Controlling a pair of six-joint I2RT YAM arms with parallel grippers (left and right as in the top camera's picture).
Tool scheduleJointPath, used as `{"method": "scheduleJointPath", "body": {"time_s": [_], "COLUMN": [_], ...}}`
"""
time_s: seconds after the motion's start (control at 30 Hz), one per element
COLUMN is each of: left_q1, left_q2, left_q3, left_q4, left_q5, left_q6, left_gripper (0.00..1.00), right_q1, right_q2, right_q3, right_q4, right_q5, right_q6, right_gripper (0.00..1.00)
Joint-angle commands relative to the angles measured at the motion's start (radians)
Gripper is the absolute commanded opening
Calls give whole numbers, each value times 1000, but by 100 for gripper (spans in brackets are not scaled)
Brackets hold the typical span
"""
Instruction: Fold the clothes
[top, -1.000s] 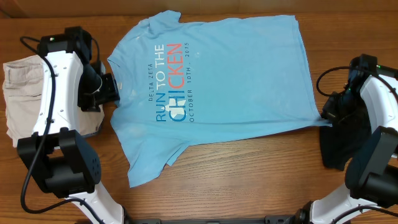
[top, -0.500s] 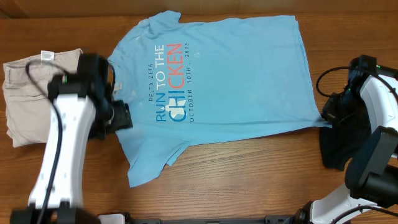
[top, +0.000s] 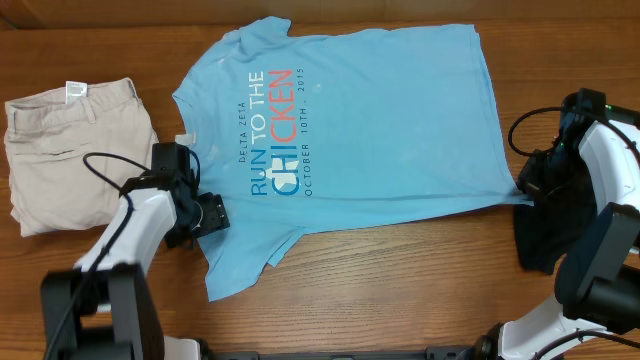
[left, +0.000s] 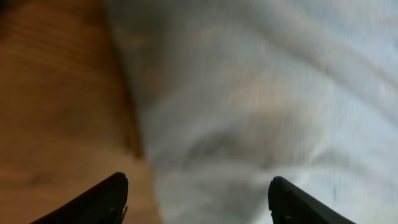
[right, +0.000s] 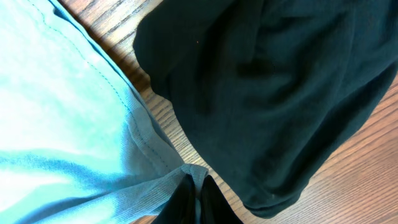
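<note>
The blue T-shirt (top: 350, 120) lies flat, print up, on the table (top: 420, 300). My right gripper (right: 198, 196) pinches its hem corner beside the black garment (right: 280, 93). My left gripper (left: 199, 193), jaws wide, hovers over the shirt's edge: lower, close, then lift both evenly.

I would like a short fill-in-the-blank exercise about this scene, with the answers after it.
1. The spread T-shirt is light ____.
2. Its print reads RUN TO THE ____.
3. The folded beige garment lies on the robot's ____ side.
4. The right tool is shut on a corner of the ____.
Missing words: blue; CHICKEN; left; T-shirt.
</note>
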Motion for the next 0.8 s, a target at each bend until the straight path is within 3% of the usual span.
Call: {"method": "scheduleJointPath", "body": {"time_s": [0.0, 0.27, 0.4, 0.77], "left_q1": [5, 5, 5, 5], "left_q2": [82, 166, 166, 166], "left_q3": [-10, -10, -10, -10], "left_q4": [45, -13, -76, -173], "left_q5": [88, 122, 122, 107], "left_q6": [20, 19, 16, 8], "left_gripper": [71, 53, 49, 62], "right_q1": [5, 5, 5, 5], "right_q2": [-21, -21, -21, -21], "right_q3": [-3, -3, -3, -3], "right_q4": [-2, -4, -5, -4], "right_q5": [3, 3, 3, 3], "right_q6": [2, 2, 2, 2], "right_gripper": [6, 6, 6, 7]}}
